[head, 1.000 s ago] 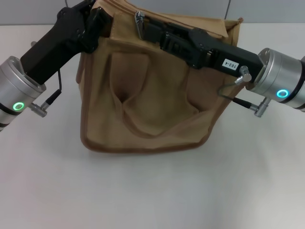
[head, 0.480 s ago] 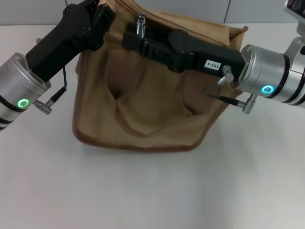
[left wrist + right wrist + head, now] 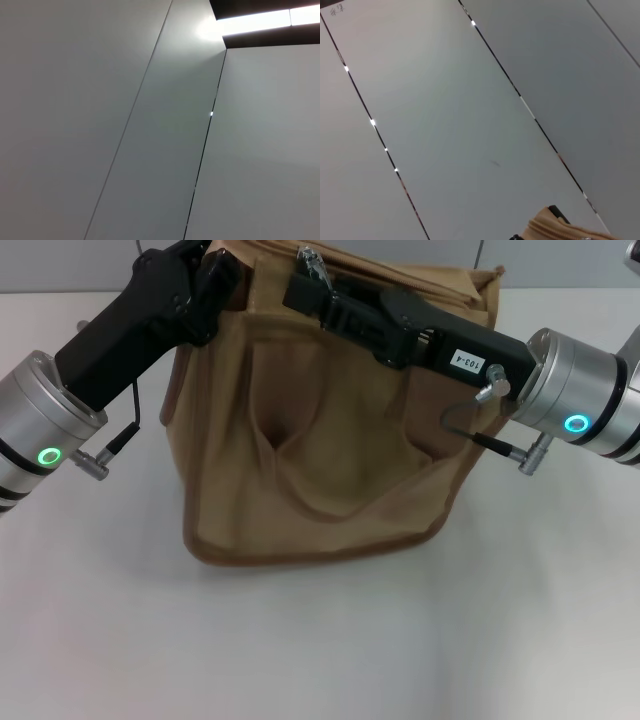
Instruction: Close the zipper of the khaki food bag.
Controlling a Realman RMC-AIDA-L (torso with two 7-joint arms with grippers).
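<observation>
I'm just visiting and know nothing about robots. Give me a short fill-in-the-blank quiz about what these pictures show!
1. The khaki food bag stands on a ____ table.
2. The left pincer is at the bag's top ____ corner.
3. The right pincer reaches along the bag's ____ edge.
4. The ring light on the left arm's silver wrist glows ____.

Missing words: white; left; top; green

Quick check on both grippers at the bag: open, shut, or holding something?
Left gripper: at the khaki food bag's top left corner; holding it.
Right gripper: lies across the bag's top; fingers cannot be told.
</observation>
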